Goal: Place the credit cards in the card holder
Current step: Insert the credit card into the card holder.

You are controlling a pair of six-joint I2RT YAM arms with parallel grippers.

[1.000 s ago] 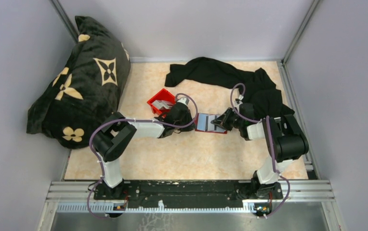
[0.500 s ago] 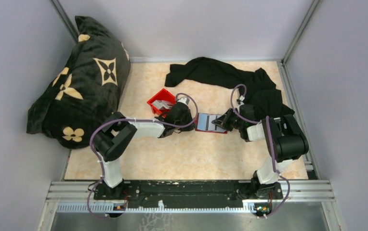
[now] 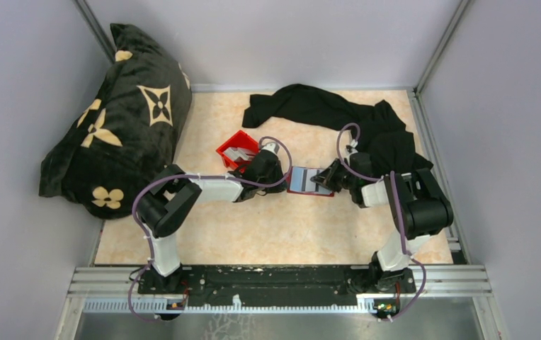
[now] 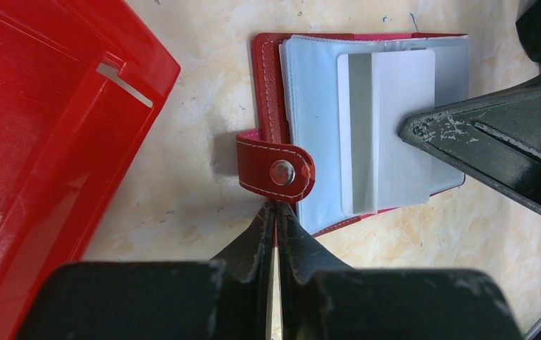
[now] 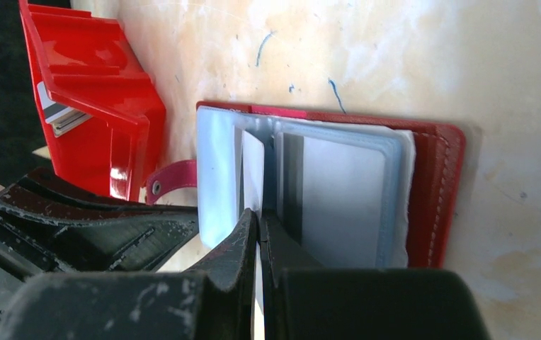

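The dark red card holder (image 4: 271,92) lies open on the table between both grippers, its pale grey pockets (image 5: 345,205) facing up. My left gripper (image 4: 276,207) is shut on the edge of the holder's snap tab (image 4: 275,170). My right gripper (image 5: 257,216) is shut on a pale credit card (image 4: 395,127), which sits at the pockets and shows edge-on (image 5: 253,166) in the right wrist view. From above, the holder (image 3: 303,181) shows between the left gripper (image 3: 285,180) and the right gripper (image 3: 316,181). More credit cards (image 5: 59,115) lie in the red bin (image 3: 235,142).
The bright red plastic bin (image 4: 41,142) stands just left of the holder, close to my left wrist. A black pillow with cream flowers (image 3: 119,120) fills the far left. A black cloth (image 3: 338,113) is spread along the back and right.
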